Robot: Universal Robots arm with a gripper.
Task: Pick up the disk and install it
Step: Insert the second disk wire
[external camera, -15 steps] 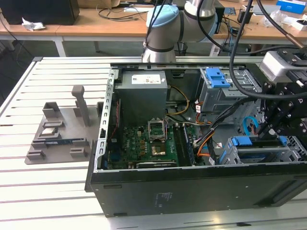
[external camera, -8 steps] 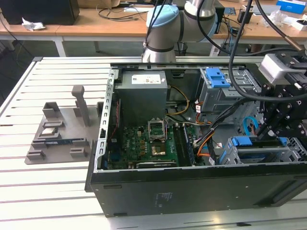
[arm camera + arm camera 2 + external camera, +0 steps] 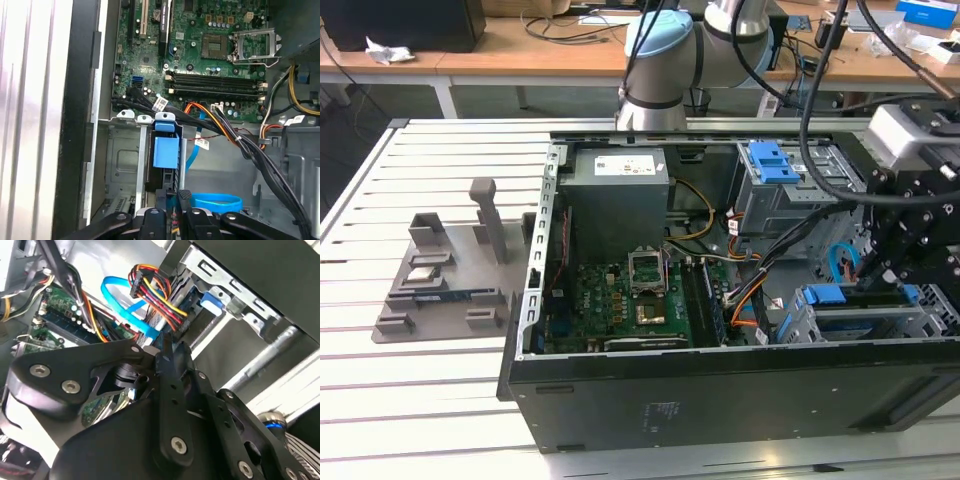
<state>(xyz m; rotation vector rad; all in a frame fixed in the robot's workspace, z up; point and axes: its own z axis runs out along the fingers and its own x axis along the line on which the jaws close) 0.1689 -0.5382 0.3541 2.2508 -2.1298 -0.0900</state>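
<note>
We saw the gripper (image 3: 172, 200) pinching the disk (image 3: 165, 150) by its blue rail, in the drive bay at the computer case (image 3: 720, 400) front corner; pushing straight seemed wise.

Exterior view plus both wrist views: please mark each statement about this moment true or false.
1. The computer case lies open on the slatted table, motherboard exposed. True.
2. The grey power supply box sits inside the case. True.
3. The tool hangs over the power supply box. False: it is at the exterior view's right, at the drive-cage end of the case.
4. A cooler covers the CPU socket. False: the socket is bare.
5. The disk lies on the table outside the case. False: with its blue rails, it sits in the lower drive cage, right by the tool.
</note>
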